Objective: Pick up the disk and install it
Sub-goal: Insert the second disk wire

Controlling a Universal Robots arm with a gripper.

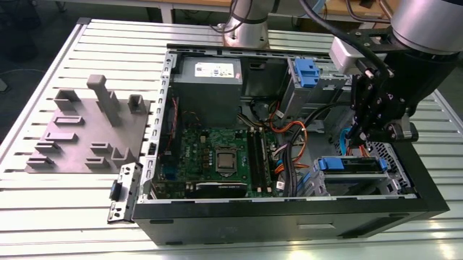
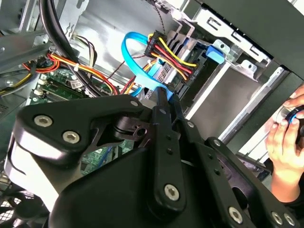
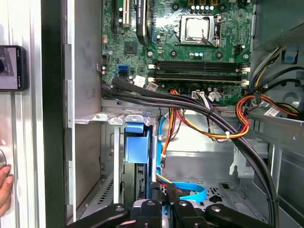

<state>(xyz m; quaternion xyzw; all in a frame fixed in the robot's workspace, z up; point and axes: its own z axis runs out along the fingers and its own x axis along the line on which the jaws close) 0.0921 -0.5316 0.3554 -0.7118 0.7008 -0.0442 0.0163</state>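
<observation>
The disk (image 1: 351,165) sits in the lower drive cage at the exterior view's right of the open computer case (image 1: 289,216), its blue bracket facing up. In the first wrist view the disk (image 3: 136,145) stands on edge in the cage. In the second wrist view the disk (image 2: 178,66) has a black connector with red and yellow wires at its end. My gripper (image 1: 361,142) hangs just above and behind the cage. Its fingers (image 2: 161,107) are shut together, pointing at the disk's cable end, and a blue cable (image 2: 130,52) is gripped between them.
A grey power supply (image 1: 210,73) and the motherboard (image 1: 217,157) fill the case's left half. A second blue-bracketed bay (image 1: 305,73) is at the back. A grey fixture plate (image 1: 79,135) lies outside. A person's hand (image 2: 285,137) is beside the case. Cable bundles (image 3: 199,114) cross near the cage.
</observation>
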